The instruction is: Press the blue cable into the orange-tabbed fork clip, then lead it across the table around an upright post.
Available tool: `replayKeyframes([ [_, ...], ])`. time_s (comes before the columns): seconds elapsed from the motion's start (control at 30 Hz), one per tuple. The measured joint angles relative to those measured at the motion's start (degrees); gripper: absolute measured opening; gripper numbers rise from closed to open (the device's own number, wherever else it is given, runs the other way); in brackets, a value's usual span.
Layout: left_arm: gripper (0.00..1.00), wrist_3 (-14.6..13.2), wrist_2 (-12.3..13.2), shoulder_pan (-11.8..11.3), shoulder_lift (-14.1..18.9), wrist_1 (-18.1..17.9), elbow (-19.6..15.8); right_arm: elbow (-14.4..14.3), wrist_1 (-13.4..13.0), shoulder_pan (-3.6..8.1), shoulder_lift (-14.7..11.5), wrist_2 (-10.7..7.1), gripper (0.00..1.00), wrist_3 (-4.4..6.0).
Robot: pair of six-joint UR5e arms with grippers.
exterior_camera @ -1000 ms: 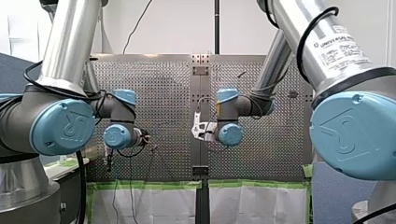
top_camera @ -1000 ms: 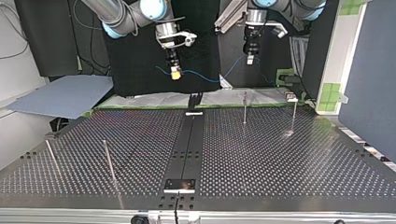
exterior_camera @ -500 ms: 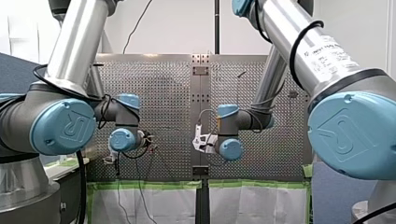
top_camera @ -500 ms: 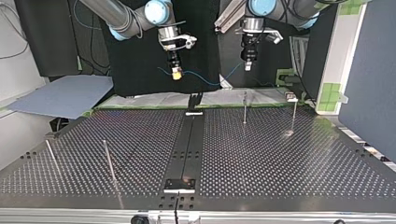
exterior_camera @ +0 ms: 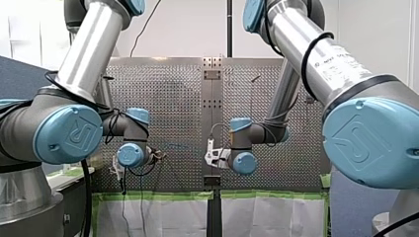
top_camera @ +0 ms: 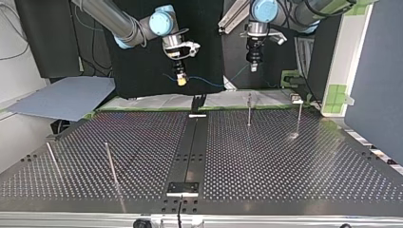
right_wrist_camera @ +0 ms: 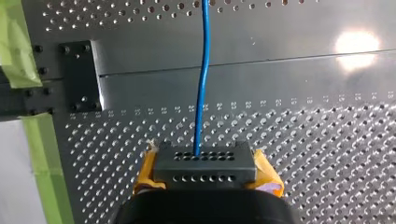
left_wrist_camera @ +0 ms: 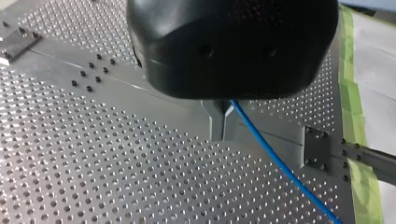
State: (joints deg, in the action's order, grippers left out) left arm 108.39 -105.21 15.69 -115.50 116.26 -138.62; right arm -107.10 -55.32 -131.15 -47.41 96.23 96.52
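While my left gripper (left_wrist_camera: 223, 122) and right gripper (right_wrist_camera: 201, 156) pinch the blue cable (left_wrist_camera: 275, 158) clear of the fork clip (top_camera: 198, 100), seating it and rounding a post (top_camera: 249, 110) look undone.

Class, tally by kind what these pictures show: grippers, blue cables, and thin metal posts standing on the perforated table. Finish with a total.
grippers: 2, my left gripper and my right gripper
blue cable: 1
thin metal posts: 4
total: 7

The cable (right_wrist_camera: 202, 84) spans from my left pincer (top_camera: 253, 68) to my right pincer (top_camera: 180, 80), above the table (top_camera: 285, 166).
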Motion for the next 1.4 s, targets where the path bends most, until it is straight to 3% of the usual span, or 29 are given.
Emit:
replayKeyframes([
  [0.3,0.00,1.45,1.14,-1.34,-0.87,1.82,3.02,3.06,3.74,1.03,0.18,-5.19,0.00,0.00],
  [0.47,0.00,1.82,1.47,-2.07,-3.27,2.00,5.05,3.64,4.57,1.28,0.64,-7.51,0.00,-0.09],
  [0.6,0.00,1.88,1.05,-2.63,-5.62,1.55,6.39,4.72,5.33,1.30,2.52,-9.00,0.00,-0.84],
  [0.7,0.00,1.82,0.25,-3.02,-7.24,1.25,6.86,5.28,5.65,1.41,3.96,-9.38,0.00,-1.19],
  [0.9,0.00,1.51,-0.58,-3.88,-9.83,1.00,7.69,6.47,5.38,2.02,5.80,-9.60,0.00,-0.91],
  [1.13,0.00,0.99,1.17,-4.52,-10.60,1.18,9.63,8.92,5.51,2.79,9.41,-9.67,0.00,-0.92],
  [1.4,0.00,1.10,2.64,-4.84,-13.17,2.68,12.11,11.13,6.11,3.75,11.62,-9.73,0.00,-1.35],
])
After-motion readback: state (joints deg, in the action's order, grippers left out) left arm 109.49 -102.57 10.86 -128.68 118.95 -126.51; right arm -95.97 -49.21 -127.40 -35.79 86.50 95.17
